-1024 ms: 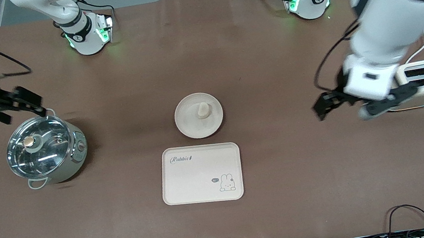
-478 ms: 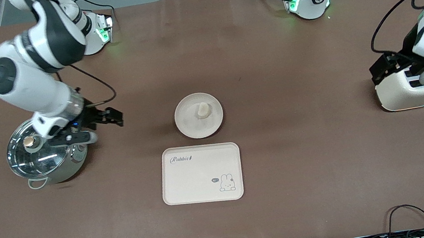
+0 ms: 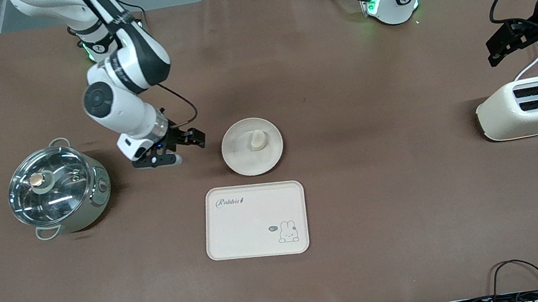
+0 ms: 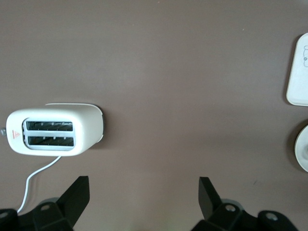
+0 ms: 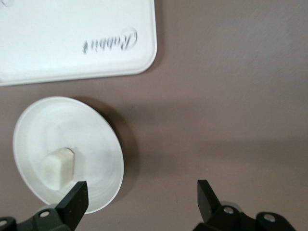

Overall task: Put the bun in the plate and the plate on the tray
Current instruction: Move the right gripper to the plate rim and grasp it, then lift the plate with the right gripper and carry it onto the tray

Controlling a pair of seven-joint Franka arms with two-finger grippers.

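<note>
My right end effector [image 3: 191, 142] has swung from pot side to just beside round cream plate [image 3: 252, 146] at frame centre, fingers apart. Small cream-white bun [image 3: 257, 140] already on plate. Cream rectangular "Rabbit" tray [image 3: 255, 220] below, empty. Left end effector [image 3: 508, 41] withdrawn upper right above white toaster [image 3: 532, 107], fingers apart. Plate transfer next, I judge.

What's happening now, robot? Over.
Right gripper open, empty, beside the plate. Left gripper open, waiting above the toaster. Bun on plate; plate not on tray.

One bun [image 3: 257, 140], plate [image 3: 244, 162], tray [image 3: 248, 228], pot [image 3: 57, 190], toaster [image 3: 532, 107].
</note>
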